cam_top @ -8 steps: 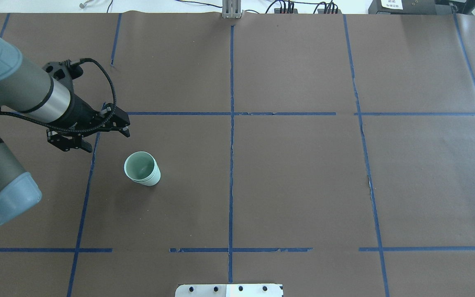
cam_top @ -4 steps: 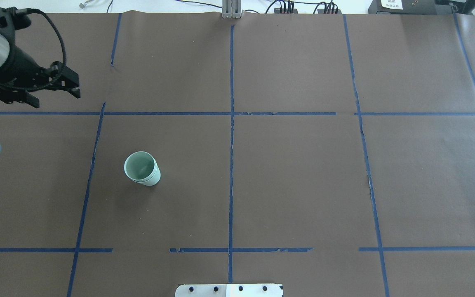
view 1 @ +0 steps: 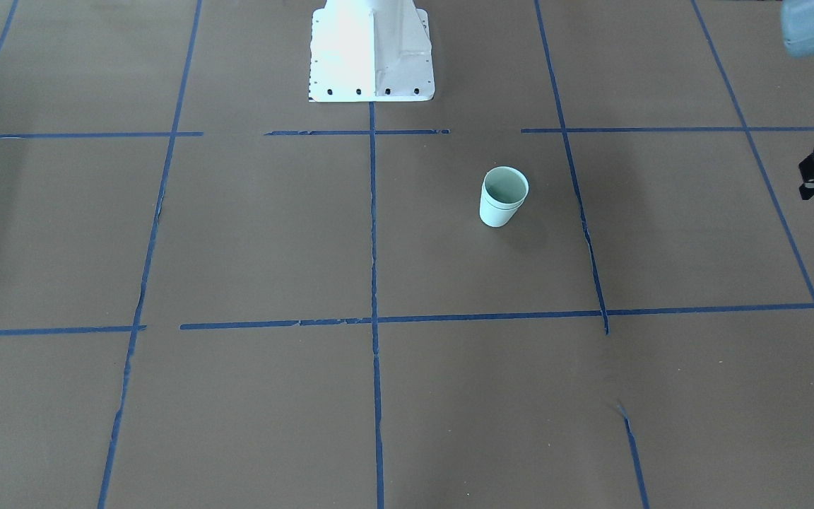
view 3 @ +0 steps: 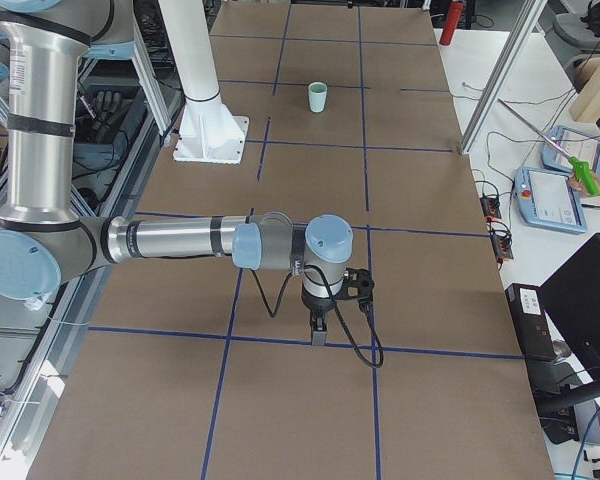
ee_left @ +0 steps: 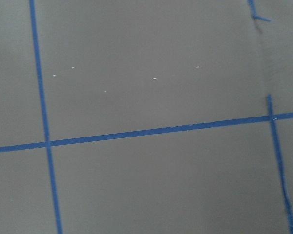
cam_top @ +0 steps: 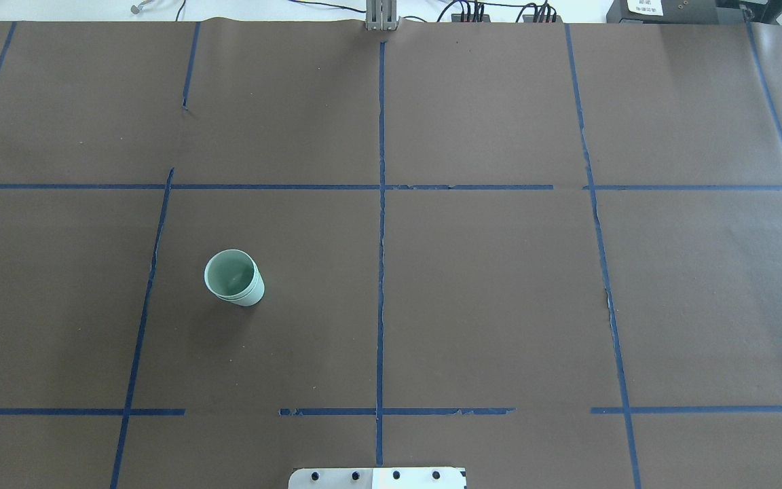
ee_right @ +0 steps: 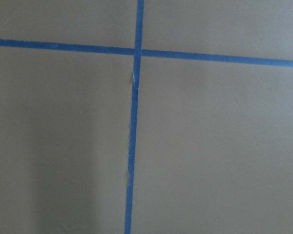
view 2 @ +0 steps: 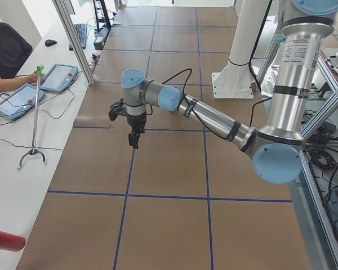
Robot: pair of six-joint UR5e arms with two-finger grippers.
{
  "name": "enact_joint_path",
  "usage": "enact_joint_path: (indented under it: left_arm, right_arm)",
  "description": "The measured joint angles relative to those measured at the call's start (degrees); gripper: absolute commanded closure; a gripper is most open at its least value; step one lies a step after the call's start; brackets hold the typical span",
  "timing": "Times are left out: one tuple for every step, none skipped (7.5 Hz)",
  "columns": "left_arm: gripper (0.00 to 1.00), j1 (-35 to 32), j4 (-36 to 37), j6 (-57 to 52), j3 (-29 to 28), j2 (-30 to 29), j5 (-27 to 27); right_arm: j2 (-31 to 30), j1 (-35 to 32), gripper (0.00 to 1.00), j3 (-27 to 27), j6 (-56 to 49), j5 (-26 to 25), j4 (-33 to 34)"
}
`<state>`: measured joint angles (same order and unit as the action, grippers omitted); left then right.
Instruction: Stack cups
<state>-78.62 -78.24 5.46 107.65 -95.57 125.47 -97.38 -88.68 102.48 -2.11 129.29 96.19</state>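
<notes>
Front view: two mint cups [view 1: 504, 198] stand nested, upright on the brown paper-covered table [view 1: 237, 233], well apart from the left hand [view 1: 813, 173], which the frame edge cuts off; I cannot tell its grip.

Overhead: only the stack and blue tape lines [cam_top: 381, 272].

Left side: an operator [view 2: 5, 50] sits beside the table.

Right side: the right hand [view 3: 320, 330] points down, with the cups far beyond it; grip unclear.

Wrist views: bare paper.

Stacking looks finished; next, the arms likely only need to keep clear.

We see a table [cam_top: 499, 305] covered in brown paper and gridded with blue tape [cam_top: 381, 272], with two tablets [view 2: 60, 77] on the white bench beside a person in black [view 2: 5, 45].
</notes>
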Motion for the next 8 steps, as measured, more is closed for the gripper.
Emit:
enact_joint_path:
  left_arm:
    - [0.0,-3.7,-1.8,-6.1,-2.5,2.8,0.2]
    - [0.0,-6.7,-4.2,-9.8,-5.3,4.7,0.6]
    - [0.0,-8.7,-6.6,-12.1,-8.4,5.5,2.1]
    - [0.0,-9.6,-8.2,-13.1,-11.0,5.8,3.9]
    - [0.0,-9.9,-9.3,-13.4,-12.5,6.0,4.8]
    - [0.0,-10.1,-9.9,-13.4,-13.0,6.0,5.4]
    - [0.0,-10.2,-10.1,-13.4,-13.5,6.2,6.4]
    - [0.0,-10.4,-10.2,-13.5,-14.3,6.5,8.0]
  right_arm:
    - [0.0,0.0,0.0,0.0,0.0,0.0,0.0]
    - [0.0,0.0,0.0,0.0,0.0,0.0,0.0]
    - [0.0,0.0,0.0,0.0,0.0,0.0,0.0]
    - [0.0,0.0,0.0,0.0,0.0,0.0,0.0]
    - [0.0,0.0,0.0,0.0,0.0,0.0,0.0]
    - [0.0,0.0,0.0,0.0,0.0,0.0,0.0]
    - [0.0,0.0,0.0,0.0,0.0,0.0,0.0]
    - [0.0,0.0,0.0,0.0,0.0,0.0,0.0]
